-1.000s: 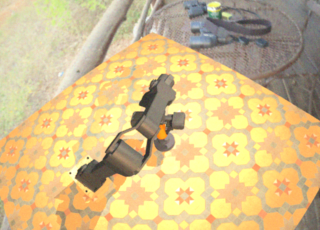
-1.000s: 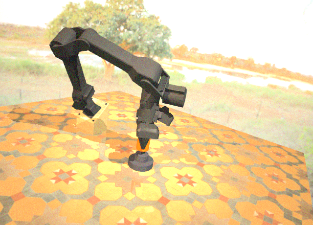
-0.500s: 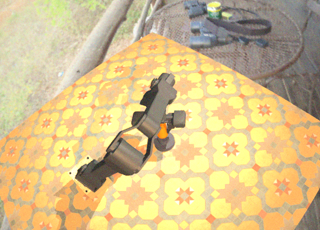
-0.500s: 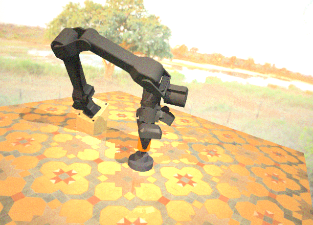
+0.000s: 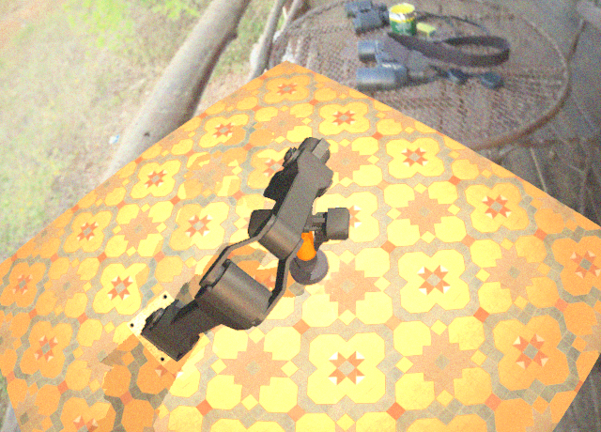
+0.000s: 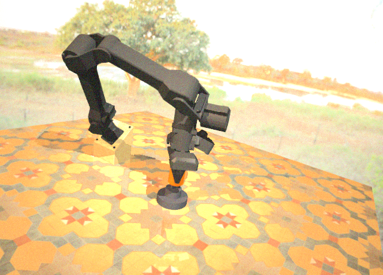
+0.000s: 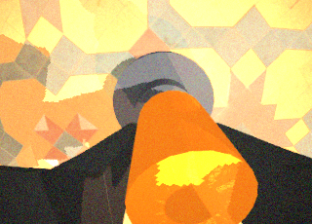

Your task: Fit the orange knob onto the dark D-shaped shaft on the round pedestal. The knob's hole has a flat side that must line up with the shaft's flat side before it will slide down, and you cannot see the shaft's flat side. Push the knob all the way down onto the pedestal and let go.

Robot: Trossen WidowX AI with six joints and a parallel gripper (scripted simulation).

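The orange knob (image 5: 306, 250) (image 6: 176, 183) (image 7: 177, 129) is upright between the fingers of my gripper (image 6: 178, 176) (image 7: 174, 130), which is shut on it. The round dark grey pedestal (image 5: 311, 273) (image 6: 172, 201) (image 7: 192, 75) stands on the patterned table directly below. In the exterior view, a short dark piece of the shaft (image 6: 174, 188) shows between the knob's lower end and the pedestal, so the knob is not flush with it. Whether the shaft's tip is inside the hole cannot be told. The shaft's flat side is hidden.
The arm's pale base block (image 5: 165, 299) (image 6: 122, 151) stands on the patterned table (image 5: 346, 320) (image 6: 157, 217), to the left of the pedestal in the top and exterior views. The arm arches over from it. Binoculars, a tin and a strap appear in the background beyond the table.
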